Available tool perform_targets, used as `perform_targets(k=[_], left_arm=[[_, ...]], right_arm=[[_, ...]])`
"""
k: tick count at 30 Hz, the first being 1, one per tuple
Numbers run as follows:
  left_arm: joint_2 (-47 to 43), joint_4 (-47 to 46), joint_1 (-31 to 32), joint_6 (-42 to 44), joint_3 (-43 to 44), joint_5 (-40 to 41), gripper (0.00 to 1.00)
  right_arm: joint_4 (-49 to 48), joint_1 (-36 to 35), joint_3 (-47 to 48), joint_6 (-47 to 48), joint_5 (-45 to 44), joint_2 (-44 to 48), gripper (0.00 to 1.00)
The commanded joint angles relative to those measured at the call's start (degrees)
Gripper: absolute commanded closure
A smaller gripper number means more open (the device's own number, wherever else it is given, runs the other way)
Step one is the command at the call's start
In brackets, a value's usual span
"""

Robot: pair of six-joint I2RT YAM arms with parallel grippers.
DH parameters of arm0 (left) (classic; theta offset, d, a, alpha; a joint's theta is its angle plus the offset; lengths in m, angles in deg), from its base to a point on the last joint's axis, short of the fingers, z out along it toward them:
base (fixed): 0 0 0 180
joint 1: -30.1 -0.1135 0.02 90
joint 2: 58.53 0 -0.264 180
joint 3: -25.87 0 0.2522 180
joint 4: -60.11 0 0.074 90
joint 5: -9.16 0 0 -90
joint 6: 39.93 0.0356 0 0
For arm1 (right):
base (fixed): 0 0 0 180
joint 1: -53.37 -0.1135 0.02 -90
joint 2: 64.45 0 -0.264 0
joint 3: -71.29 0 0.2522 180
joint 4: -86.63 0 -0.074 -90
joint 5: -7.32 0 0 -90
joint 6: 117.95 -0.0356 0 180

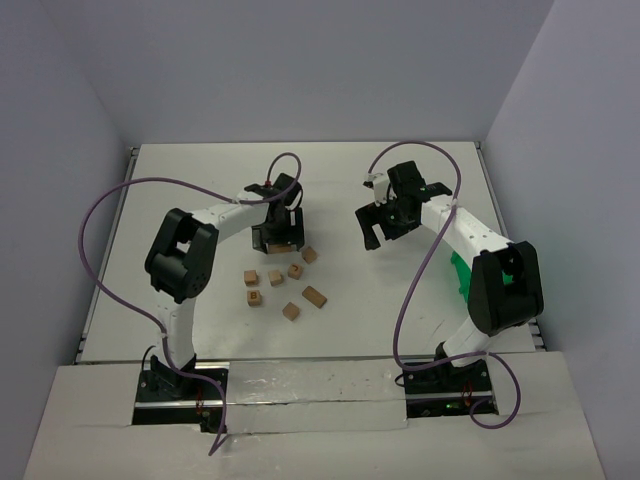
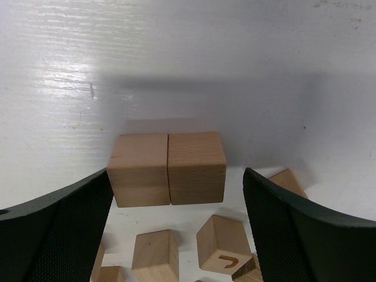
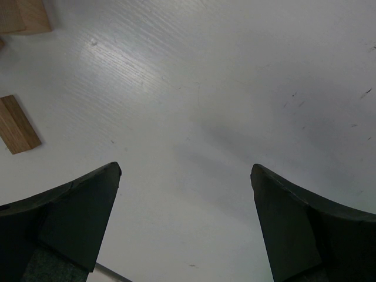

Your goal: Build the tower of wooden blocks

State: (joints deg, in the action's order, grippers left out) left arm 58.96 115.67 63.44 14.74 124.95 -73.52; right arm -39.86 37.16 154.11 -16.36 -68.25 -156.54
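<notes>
Two plain wooden blocks [image 2: 167,167] stand side by side and touching on the white table. My left gripper [image 2: 176,176] is open around them. Its left finger [image 2: 70,223] is right beside the left block, and the right finger [image 2: 294,229] stands a little off the right block. In the top view the left gripper [image 1: 277,238] covers most of this pair [image 1: 284,246]. Several loose wooden blocks [image 1: 285,285] lie scattered just in front; one has a carved letter [image 2: 223,245]. My right gripper [image 1: 368,228] is open and empty over bare table [image 3: 194,117].
A green bin [image 1: 462,272] sits by the right arm, partly hidden behind it. Two wooden blocks [image 3: 16,123] show at the left edge of the right wrist view. Purple cables loop over both arms. White walls close off the back and sides.
</notes>
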Motion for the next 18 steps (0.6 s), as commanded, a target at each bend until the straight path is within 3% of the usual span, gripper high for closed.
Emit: perform_targets(k=[1, 5, 18], left_arm=[[1.0, 0.6, 1.2, -0.4, 1.8, 0.2, 0.06], [1.1, 1.1, 1.2, 0.2, 2.9, 0.2, 0.01], [-4.9, 0.8, 1.2, 0.7, 1.3, 2.6, 0.01]], right_arm=[[-1.4, 0.3, 1.2, -0.2, -0.2, 0.2, 0.00], [-1.6, 0.3, 0.9, -0.2, -0.3, 0.5, 0.00], [-1.6, 0.3, 0.8, -0.4, -0.1, 1.1, 0.00]])
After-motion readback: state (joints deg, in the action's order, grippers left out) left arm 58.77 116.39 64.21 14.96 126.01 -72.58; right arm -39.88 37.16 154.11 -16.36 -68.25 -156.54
